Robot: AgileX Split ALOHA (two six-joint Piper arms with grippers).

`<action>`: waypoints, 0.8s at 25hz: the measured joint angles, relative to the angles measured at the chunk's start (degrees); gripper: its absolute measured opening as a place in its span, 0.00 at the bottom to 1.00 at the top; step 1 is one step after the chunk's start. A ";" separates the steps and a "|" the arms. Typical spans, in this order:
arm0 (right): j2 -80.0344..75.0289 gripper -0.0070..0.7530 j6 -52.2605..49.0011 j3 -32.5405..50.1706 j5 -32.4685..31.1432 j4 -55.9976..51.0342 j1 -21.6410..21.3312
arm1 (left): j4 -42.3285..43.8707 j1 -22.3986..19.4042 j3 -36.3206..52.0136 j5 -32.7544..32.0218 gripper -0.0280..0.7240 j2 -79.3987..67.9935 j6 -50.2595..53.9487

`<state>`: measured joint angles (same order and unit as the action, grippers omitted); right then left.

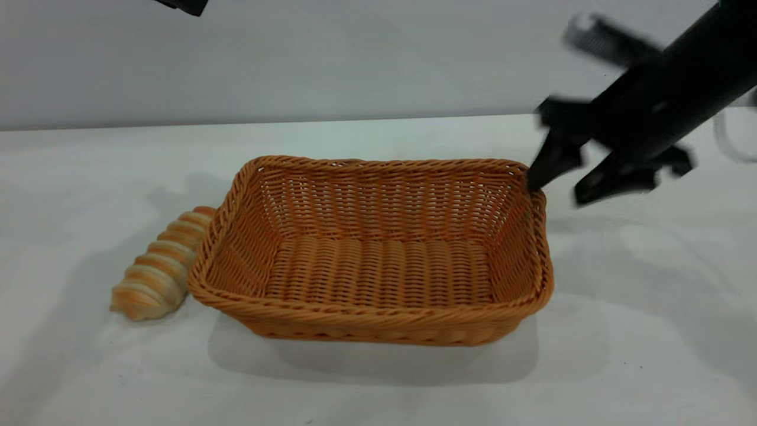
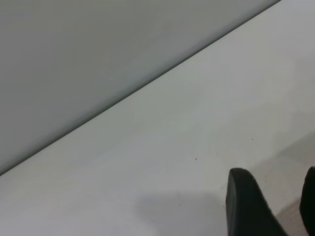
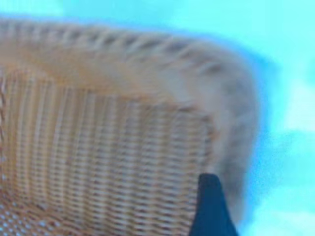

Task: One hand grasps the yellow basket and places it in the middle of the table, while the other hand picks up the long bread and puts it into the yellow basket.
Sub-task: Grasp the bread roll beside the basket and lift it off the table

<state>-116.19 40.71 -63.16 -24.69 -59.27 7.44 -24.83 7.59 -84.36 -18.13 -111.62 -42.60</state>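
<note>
The yellow basket (image 1: 378,278) stands upright on the white table (image 1: 621,331), near its middle, with nothing in it. The long bread (image 1: 159,269) lies on the table against the basket's left end, outside it. My right gripper (image 1: 563,182) hovers open at the basket's far right corner, one fingertip (image 1: 539,174) at the rim and the other outside it. In the right wrist view one finger (image 3: 211,209) sits at the inside of the basket's corner (image 3: 147,123). My left gripper (image 2: 278,199) is open over bare table, away from both objects. Only a bit of the left arm (image 1: 184,5) shows at the top left of the exterior view.
A grey wall (image 1: 295,53) runs behind the table's far edge. White tabletop extends in front of the basket and to its right. Part of a pale loop-shaped object (image 1: 733,139) shows at the far right edge.
</note>
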 joint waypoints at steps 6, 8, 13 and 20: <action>10.57 0.69 -2.09 0.00 -7.55 7.25 -9.69 | 0.00 0.00 0.00 0.00 0.49 0.00 0.00; 14.77 0.68 -2.50 0.00 -11.73 11.20 -12.02 | 0.00 0.00 0.00 0.00 0.49 0.00 0.00; 25.64 0.62 -5.99 0.00 -23.10 25.38 -13.12 | 0.00 0.00 -0.04 0.45 0.49 -0.39 0.00; 43.69 0.54 -11.16 0.94 -28.59 35.29 -13.12 | -0.02 -0.23 -0.04 0.22 0.49 -4.54 1.66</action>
<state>-72.49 29.55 -62.22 -53.28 -23.98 -5.68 -24.85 7.36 -84.41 -17.90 -116.16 -40.94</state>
